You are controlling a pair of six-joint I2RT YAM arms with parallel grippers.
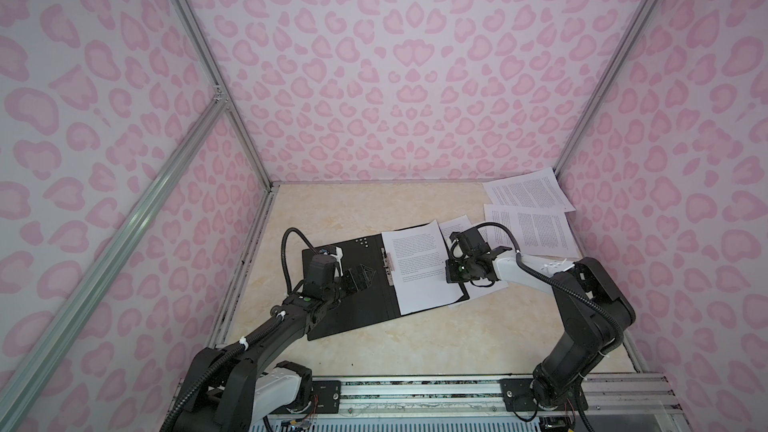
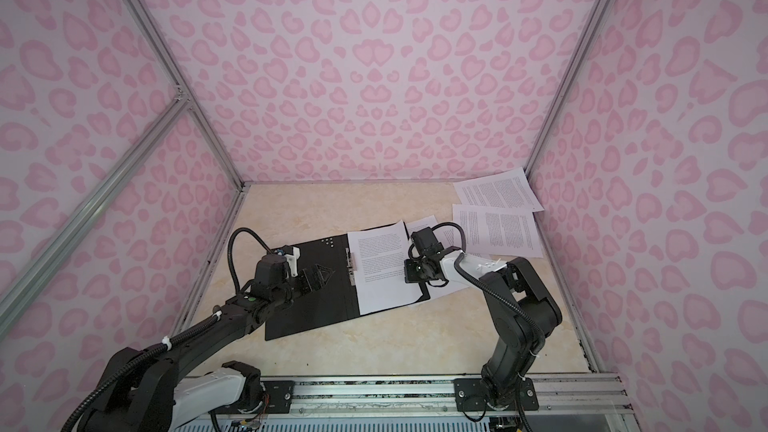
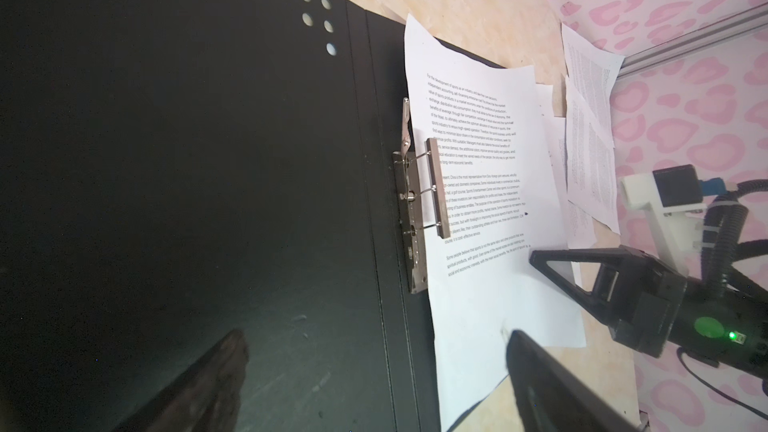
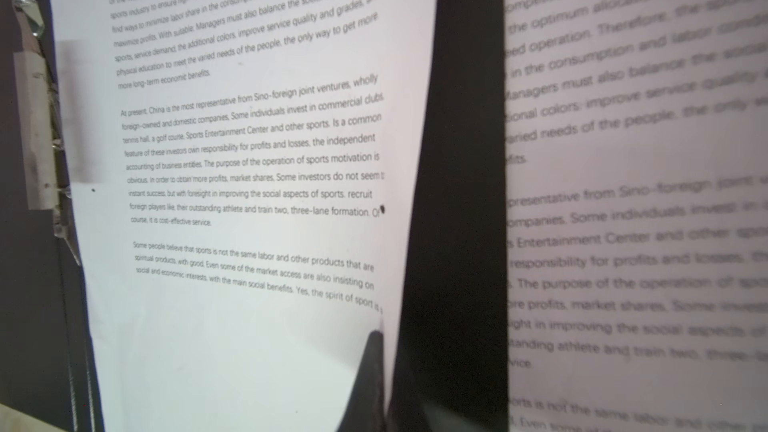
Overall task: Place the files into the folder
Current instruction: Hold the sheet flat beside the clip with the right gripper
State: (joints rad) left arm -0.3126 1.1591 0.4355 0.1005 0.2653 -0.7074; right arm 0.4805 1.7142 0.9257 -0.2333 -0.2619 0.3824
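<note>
Black-lined flat folder (image 1: 345, 305) lies open at frame centre. One printed white paper sheet (image 1: 415, 268) rests on its right leaf, and other sheets (image 1: 532, 230) wait upper right. Filing judged under way. Right gripper (image 3: 540, 257), jaws together, reaches low to that sheet's right edge. Left gripper (image 1: 365, 277), jaws apart, hovers over the left leaf. Next: square the sheet against the metal clip (image 3: 419, 193).

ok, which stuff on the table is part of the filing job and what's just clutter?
Job:
folder, open, black inside up
sheet on its right half
loose sheets at the far right, off the folder
left gripper, open, over the folder
right gripper, shut, at the sheet's edge

Not job:
nothing stray visible; just table, pink walls, frame rails
</note>
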